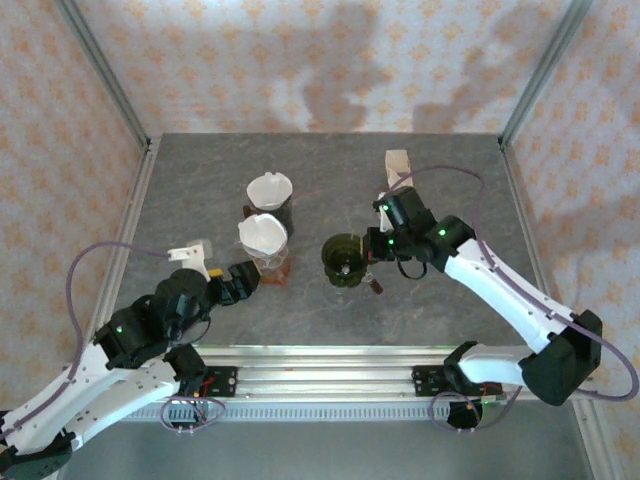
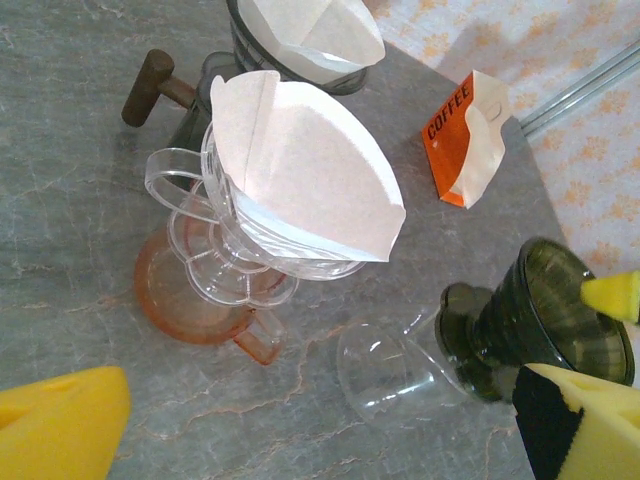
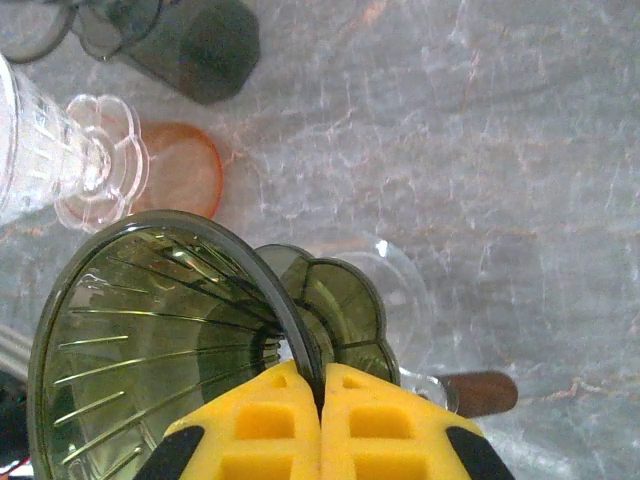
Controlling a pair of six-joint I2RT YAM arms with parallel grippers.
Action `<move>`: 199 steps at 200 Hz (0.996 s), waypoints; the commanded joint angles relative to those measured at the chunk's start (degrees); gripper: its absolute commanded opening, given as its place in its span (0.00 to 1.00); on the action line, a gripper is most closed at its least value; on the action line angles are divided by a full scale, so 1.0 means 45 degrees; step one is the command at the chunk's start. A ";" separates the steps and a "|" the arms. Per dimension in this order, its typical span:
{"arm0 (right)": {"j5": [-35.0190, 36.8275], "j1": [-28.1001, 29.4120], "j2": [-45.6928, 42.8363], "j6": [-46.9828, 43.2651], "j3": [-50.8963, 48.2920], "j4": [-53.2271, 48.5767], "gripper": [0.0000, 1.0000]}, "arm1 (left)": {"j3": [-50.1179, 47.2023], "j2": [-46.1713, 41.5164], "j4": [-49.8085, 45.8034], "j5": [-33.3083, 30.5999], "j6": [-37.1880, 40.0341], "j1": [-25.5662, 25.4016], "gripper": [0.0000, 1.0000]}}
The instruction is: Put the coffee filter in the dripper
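A dark green dripper (image 1: 343,262) (image 3: 160,340) stands tilted at the table's middle over a clear glass server (image 2: 395,365) with a brown handle (image 3: 480,392). Its ribbed cone holds nothing. My right gripper (image 1: 371,247) (image 3: 320,400) is shut on its rim, one yellow finger inside and one outside. A white paper filter (image 1: 262,232) (image 2: 300,170) sits in a clear dripper on a pink server (image 2: 195,300). My left gripper (image 1: 240,280) is open just to the left of that pink server, touching nothing; one yellow finger (image 2: 60,420) shows at lower left.
A second filter (image 1: 270,187) (image 2: 315,35) sits in a dark dripper behind the clear one. An orange and white coffee filter packet (image 1: 398,165) (image 2: 465,140) lies at the back right. The metal frame posts (image 1: 530,70) mark the far corners.
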 commanded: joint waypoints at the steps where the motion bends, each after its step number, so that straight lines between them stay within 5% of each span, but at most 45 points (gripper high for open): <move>1: -0.0334 0.0329 -0.0450 0.0392 0.0010 -0.0130 0.00 | -0.0109 0.0124 0.0322 0.0030 0.0142 0.0130 1.00; 199: 0.0978 0.0689 -0.0006 -0.0102 -0.0031 -0.0107 0.00 | -0.0574 -0.0271 0.0140 -0.0182 -0.0002 0.0138 1.00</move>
